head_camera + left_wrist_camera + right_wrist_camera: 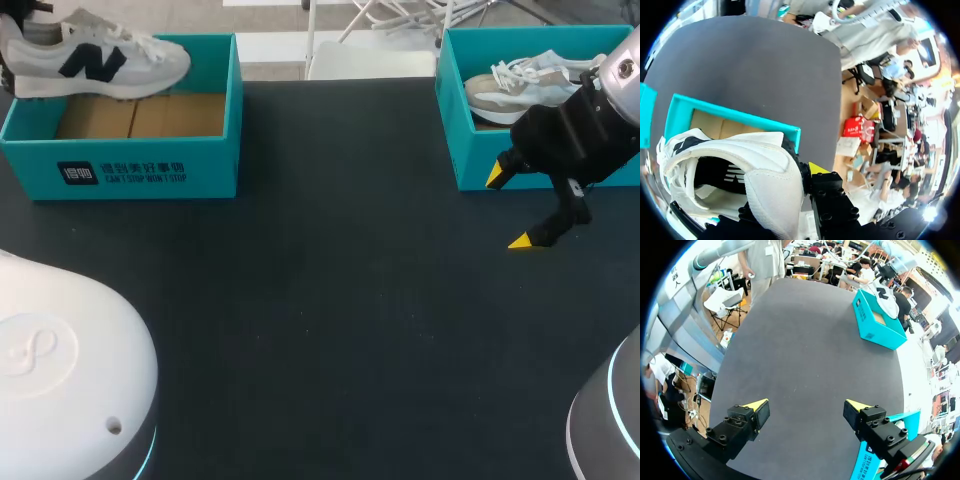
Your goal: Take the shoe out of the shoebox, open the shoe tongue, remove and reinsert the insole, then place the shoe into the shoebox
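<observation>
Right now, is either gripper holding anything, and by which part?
Left gripper holds the white shoe by its heel end; right gripper is open and empty.

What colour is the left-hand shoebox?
The shoebox is teal, with a brown cardboard floor; it shows best in the head view.

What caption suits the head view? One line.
White shoe held over the left shoebox; right pincer open before the right shoebox, grey shoe inside.

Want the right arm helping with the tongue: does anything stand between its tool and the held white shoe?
Nothing visible does: only table lies between the right tool and the white shoe above the left shoebox.
</observation>
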Available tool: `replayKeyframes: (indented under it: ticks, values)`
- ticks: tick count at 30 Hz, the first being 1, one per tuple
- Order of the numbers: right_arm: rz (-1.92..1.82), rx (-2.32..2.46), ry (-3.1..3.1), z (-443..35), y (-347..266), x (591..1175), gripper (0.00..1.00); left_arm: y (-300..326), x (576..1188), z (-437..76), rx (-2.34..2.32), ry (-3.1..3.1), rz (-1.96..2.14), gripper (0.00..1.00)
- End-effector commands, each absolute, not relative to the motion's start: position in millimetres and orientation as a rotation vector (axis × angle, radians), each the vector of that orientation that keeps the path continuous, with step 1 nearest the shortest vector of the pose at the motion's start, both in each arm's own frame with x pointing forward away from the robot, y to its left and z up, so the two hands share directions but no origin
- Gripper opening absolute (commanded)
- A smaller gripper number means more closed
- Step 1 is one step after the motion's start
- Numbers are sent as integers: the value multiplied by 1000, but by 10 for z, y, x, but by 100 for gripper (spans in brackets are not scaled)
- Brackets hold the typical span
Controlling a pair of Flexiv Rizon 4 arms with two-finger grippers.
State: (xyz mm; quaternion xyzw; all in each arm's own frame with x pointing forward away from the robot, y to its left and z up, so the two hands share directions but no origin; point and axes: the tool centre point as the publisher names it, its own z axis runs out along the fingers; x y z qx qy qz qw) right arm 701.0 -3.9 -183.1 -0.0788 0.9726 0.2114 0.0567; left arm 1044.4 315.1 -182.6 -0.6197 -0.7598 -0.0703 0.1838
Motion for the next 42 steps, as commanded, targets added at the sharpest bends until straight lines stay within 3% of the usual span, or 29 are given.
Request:
replayKeyframes:
  ticks: [1,17,42]
  values:
    - [638,-239,2952,-1841,-25,7023,100,3135,10372,-1808,-1849,-2050,-245,0]
    - [638,-239,2952,-1841,-25,7023,100,2964,10493,-1957,-1971,-2029,-173,0]
    - [638,-239,2952,-1841,-25,7023,100,3028,10760,-2890,-2109,-2038,-136,0]
